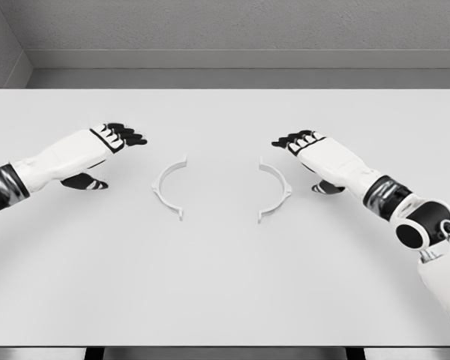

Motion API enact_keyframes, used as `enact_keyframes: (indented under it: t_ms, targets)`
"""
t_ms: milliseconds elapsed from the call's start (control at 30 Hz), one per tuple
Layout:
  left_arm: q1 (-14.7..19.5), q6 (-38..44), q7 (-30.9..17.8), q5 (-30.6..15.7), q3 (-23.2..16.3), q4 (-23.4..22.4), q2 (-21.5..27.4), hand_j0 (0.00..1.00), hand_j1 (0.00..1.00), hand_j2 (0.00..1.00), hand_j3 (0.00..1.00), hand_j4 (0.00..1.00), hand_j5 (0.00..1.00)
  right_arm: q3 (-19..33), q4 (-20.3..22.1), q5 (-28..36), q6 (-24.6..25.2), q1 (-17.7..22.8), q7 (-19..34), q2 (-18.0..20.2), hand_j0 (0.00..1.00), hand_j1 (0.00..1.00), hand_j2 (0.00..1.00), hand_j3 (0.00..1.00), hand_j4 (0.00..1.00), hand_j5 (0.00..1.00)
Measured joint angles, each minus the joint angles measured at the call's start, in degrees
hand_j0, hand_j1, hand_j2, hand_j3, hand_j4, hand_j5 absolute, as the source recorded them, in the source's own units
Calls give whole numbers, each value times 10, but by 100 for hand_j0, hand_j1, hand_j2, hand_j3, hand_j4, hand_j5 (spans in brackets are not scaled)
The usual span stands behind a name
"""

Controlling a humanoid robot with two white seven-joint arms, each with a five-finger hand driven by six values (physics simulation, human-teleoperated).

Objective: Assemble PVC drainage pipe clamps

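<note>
From my head camera, I see the white bench (225,285) spread out below me, and near its middle lie the two halves of the pipe clamp. I take the left clamp half (169,187) as my landmark: it is a thin white arc lying flat, bulging toward my left side, with its open side facing the other piece. The right clamp half (274,189) lies well apart from it, on its open side, curved the opposite way, so the two mirror one another with bare bench between them.

My left hand (109,142) hovers outside the landmark arc, on its bulging side and a little farther up the bench. Its fingers (126,135) are loosely extended and hold nothing, thumb hanging below. My right hand (315,150) sits beyond the right clamp half, on the far side from the landmark, fingers likewise relaxed and empty.

Neither half is touched, so I judge the joining is all ahead of me. The pieces look thin and flat against the bench, so I think my fingertips could push one away rather than lift it. If the halves meet rotated or offset, their end tabs would likely miss each other.
</note>
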State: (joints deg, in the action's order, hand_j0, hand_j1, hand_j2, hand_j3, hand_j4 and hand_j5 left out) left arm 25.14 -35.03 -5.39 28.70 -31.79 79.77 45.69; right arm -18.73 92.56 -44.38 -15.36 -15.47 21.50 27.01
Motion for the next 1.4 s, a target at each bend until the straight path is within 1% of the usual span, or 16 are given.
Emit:
enact_keyframes:
  t_ms: [167, 233, 300, 500, 567, 800, 1167, 1400]
  targets:
    - [0, 0, 0, -1, 1, 10, 12, 100, 100, 100, 100, 100, 100, -12, -12, 0, 2, -9, 0, -9, 100, 100, 100, 100, 100, 100]
    - [1, 0, 1, -1, 1, 12, 10, 100, 100, 100, 100, 100, 100, -16, -16, 0, 2, -9, 1, -11, 100, 100, 100, 100, 100, 100]
    - [5, 0, 1, 1, 1, 12, 8, 100, 100, 100, 100, 100, 100, -19, -22, 0, 2, -18, 1, -13, 100, 100, 100, 100, 100, 100]
    - [11, 0, 0, 6, 0, 6, -27, 100, 100, 100, 100, 100, 100, -24, -32, 0, 2, -21, 1, -19, 100, 100, 100, 100, 100, 100]
    - [18, 0, 0, 6, 0, 0, -41, 100, 100, 100, 100, 100, 100, -26, -33, 0, 2, -21, 1, -21, 100, 100, 100, 100, 100, 100]
    - [18, 0, 0, 7, -1, -19, -78, 100, 100, 100, 100, 100, 100, -37, -33, 0, 10, -32, 1, -28, 100, 100, 100, 100, 100, 100]
    - [24, 0, 0, 8, -1, -77, -118, 100, 100, 100, 100, 100, 100, -49, -27, 1, 21, -32, 1, -31, 100, 100, 100, 100, 100, 100]
    - [24, 0, 0, 8, -1, -92, -136, 100, 100, 100, 100, 100, 100, -56, -27, 1, 25, -36, 1, -38, 100, 100, 100, 100, 100, 100]
